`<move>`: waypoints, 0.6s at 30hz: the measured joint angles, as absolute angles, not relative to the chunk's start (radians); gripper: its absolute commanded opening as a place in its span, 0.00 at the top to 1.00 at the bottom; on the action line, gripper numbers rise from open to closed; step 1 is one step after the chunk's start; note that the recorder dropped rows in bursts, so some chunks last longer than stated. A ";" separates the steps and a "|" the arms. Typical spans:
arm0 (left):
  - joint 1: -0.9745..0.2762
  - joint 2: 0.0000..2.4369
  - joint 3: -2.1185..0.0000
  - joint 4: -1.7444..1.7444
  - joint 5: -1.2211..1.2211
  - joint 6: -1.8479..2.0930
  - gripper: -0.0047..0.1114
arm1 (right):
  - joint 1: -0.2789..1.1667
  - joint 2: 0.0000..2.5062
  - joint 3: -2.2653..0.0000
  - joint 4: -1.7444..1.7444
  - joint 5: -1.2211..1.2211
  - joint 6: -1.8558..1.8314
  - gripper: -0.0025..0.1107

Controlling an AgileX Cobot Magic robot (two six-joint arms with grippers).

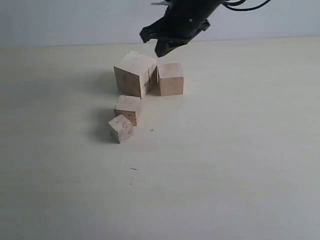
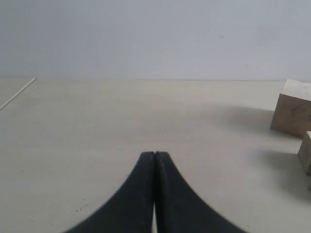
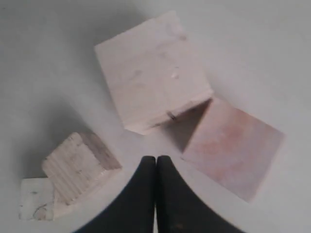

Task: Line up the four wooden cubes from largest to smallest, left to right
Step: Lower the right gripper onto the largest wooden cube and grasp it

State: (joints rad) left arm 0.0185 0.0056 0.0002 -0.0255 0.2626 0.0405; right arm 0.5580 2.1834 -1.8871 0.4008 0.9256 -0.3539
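Four pale wooden cubes sit in a cluster on the table. The largest cube [image 1: 135, 73] [image 3: 153, 73] stands at the back, turned at an angle, touching the second-largest cube [image 1: 171, 79] [image 3: 233, 148] on its right. In front lie the third cube [image 1: 128, 108] [image 3: 80, 165] and the smallest cube [image 1: 121, 128] [image 3: 36, 199], tilted. My right gripper [image 1: 162, 49] [image 3: 156, 158] hovers above the two back cubes, shut and holding nothing. My left gripper [image 2: 155, 154] is shut and empty, raised over bare table. It is out of the exterior view. Two cubes [image 2: 294, 108] [image 2: 306, 153] show at its view's edge.
The cream tabletop [image 1: 225, 165] spreads wide on all sides of the cluster. A pale wall [image 1: 75, 20] runs behind the table's far edge. Small dark specks [image 1: 133, 169] mark the surface in front of the cubes.
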 measured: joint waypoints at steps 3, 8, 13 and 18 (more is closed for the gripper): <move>0.018 0.006 0.000 -0.026 0.263 0.041 0.96 | 0.593 2.253 -1.981 0.378 0.960 -0.371 0.69; 0.018 0.006 0.000 -0.026 0.263 0.041 0.96 | 0.664 2.290 -2.027 0.206 0.912 -0.285 0.27; 0.018 0.006 0.000 -0.026 0.263 0.041 0.96 | 0.679 2.288 -2.034 0.162 0.863 -0.287 0.05; 0.018 0.006 0.000 -0.026 0.263 0.041 0.96 | 0.679 2.329 -2.036 0.155 0.797 -0.355 0.05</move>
